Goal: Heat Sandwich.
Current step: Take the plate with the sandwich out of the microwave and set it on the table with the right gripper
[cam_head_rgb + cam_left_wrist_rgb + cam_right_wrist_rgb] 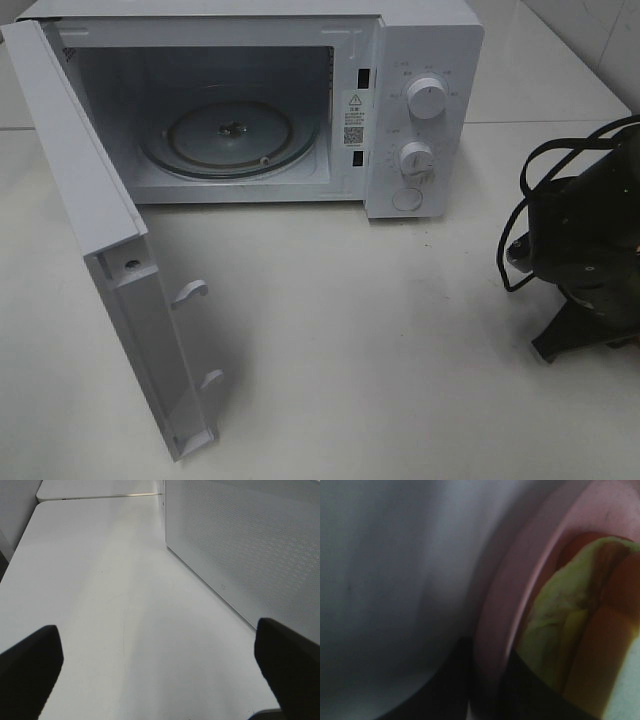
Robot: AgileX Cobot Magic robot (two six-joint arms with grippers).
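- One step is in hand: right gripper (487, 690) clamps the pink plate (520, 580) rim, sandwich (570, 630) aboard
- Left gripper (160, 665) gapes, empty
- Next: carry it level into the open microwave (420, 60)

The right arm (590, 250) is showing as a bulky black body with a matt, scuffed casing. Thin black cables (545, 160) are looping over its top and down its side. A small round silver fitting (516, 252) is glinting low on its flank. The left gripper (160, 670) is showing two broad, flat black fingers (30, 670) with rounded corners.
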